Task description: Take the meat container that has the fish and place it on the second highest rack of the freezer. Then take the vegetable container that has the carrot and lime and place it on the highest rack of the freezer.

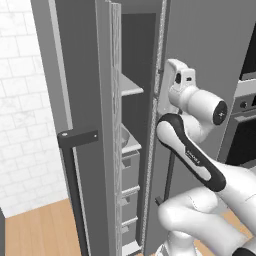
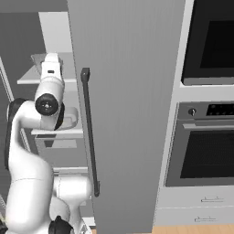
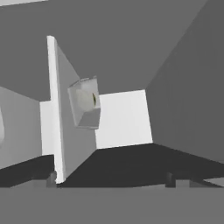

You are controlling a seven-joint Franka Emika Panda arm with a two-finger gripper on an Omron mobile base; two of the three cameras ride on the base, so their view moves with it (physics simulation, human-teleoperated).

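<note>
Fingers (image 3: 51,178) stand wide apart, holding nothing. A container (image 3: 85,107) sits on a freezer (image 1: 135,60) shelf. Arm should pull straight back, not touching the shelf (image 3: 54,109).

No readable text is showing anywhere. The arm (image 1: 192,155) is carrying a small pale marking on its dark joint cover, too blurred to read, and the oven's control panel (image 2: 219,109) is displaying tiny symbols, also illegible.
</note>
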